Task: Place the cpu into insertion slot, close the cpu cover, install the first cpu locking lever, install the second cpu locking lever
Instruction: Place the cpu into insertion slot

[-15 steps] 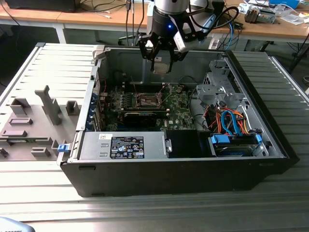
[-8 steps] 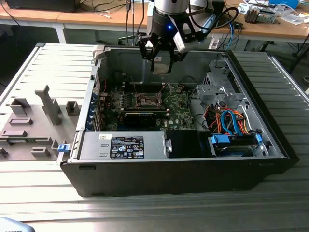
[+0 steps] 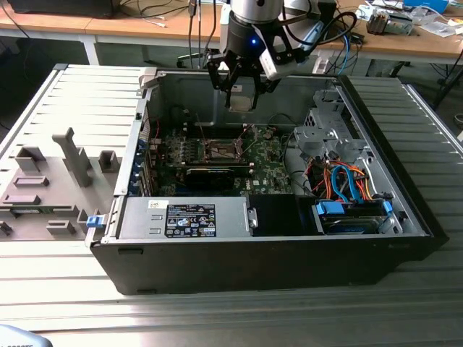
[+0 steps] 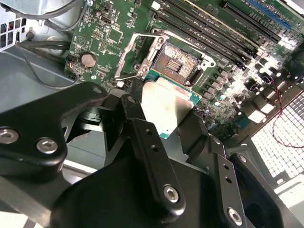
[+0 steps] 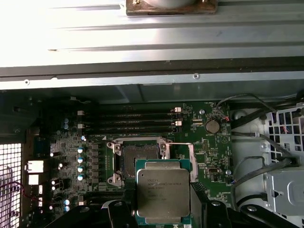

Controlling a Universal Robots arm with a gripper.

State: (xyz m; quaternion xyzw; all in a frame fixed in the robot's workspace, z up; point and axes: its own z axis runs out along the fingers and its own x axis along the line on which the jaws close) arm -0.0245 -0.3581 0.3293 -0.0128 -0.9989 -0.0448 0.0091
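Note:
My gripper (image 3: 241,92) hangs inside the open computer case, shut on the cpu (image 3: 241,101), well above the green circuit board (image 3: 264,155). In both wrist views the cpu (image 5: 163,192) (image 4: 168,104) is a flat silver-faced square with a green edge, clamped between the black fingers (image 5: 114,211) (image 4: 142,137). The insertion slot (image 5: 140,160) (image 4: 178,61) (image 3: 219,150) lies bare just beyond the cpu, its dark centre showing. The cpu cover (image 5: 180,159) (image 4: 133,54) is swung open beside the slot. The locking levers show as silver bars beside the socket's metal.
Memory slots (image 5: 128,121) run along one side of the socket. A long black card (image 3: 210,173) lies in front of it. A metal drive cage (image 3: 325,130) and orange and blue cables (image 3: 347,184) fill the case's right. A grey fixture tray (image 3: 51,181) sits left.

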